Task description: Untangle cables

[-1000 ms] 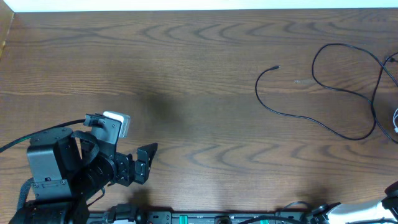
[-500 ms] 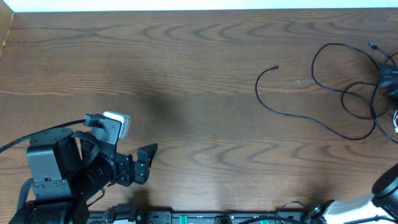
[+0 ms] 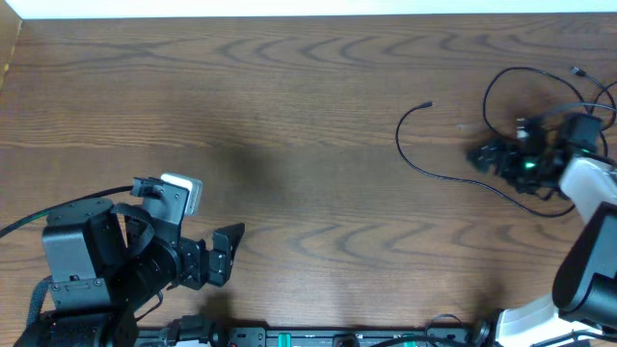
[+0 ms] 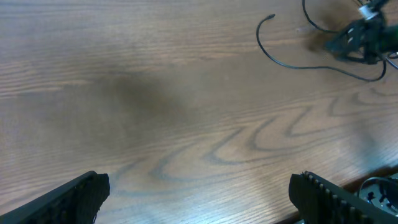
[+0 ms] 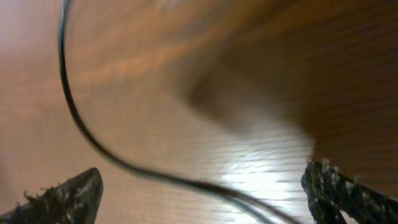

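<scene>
A thin black cable (image 3: 402, 145) lies on the wooden table at the right. Its small plug end (image 3: 428, 105) points right and its loops run off under my right arm. My right gripper (image 3: 496, 145) hovers low over those loops, open. In the right wrist view the cable (image 5: 211, 186) runs blurred across the gap between the spread fingers of the right gripper (image 5: 200, 179), with no grip on it. My left gripper (image 3: 207, 226) is at the front left, far from the cable, open and empty. The left wrist view shows the left gripper (image 4: 202, 202) over bare wood and the cable (image 4: 261, 40) far off.
A dark rail (image 3: 318, 337) with robot leads runs along the table's front edge. The left arm's base (image 3: 72, 260) fills the front left corner. A pale strip (image 3: 289, 8) marks the far edge.
My right arm has come in from the right edge and moved left over the cable's loops, which have shifted. The left arm has not moved.
</scene>
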### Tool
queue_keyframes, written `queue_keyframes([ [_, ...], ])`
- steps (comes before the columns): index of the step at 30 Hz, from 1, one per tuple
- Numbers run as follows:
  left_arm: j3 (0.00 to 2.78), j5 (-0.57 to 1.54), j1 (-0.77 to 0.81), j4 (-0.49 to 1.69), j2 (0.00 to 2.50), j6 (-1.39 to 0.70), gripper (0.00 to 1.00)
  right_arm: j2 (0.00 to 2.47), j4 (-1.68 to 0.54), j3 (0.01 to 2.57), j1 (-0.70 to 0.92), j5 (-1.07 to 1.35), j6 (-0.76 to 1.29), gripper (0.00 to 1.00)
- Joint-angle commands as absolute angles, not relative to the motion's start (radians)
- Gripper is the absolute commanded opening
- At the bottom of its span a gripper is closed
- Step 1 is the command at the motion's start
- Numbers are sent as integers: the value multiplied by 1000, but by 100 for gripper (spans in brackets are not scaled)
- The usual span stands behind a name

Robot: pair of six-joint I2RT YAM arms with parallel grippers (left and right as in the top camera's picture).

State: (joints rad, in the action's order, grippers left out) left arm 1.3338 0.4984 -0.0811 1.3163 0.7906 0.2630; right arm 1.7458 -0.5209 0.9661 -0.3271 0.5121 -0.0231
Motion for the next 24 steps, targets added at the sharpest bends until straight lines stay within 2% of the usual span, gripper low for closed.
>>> queue_keyframes([
  [1, 1339, 501, -77, 1331, 790, 272, 98, 1726, -556, 968, -247, 393, -247, 99],
  [5, 1339, 501, -77, 1335, 790, 272, 98, 1726, -550, 968, -159, 306, -271, 99],
  [13, 1339, 501, -77, 1346, 790, 272, 98, 1726, -550, 966, -29, 320, -609, 99],
  [16, 1339, 502, -77, 1352, 790, 272, 98, 1729, -543, 966, -12, 310, -651, 99],
  [20, 1339, 503, -77, 1354, 790, 272, 98, 1738, -542, 965, -9, 198, -698, 94],
  [24, 1339, 513, -77, 1354, 790, 272, 98, 1763, -538, 965, -13, 78, -697, 84],
])
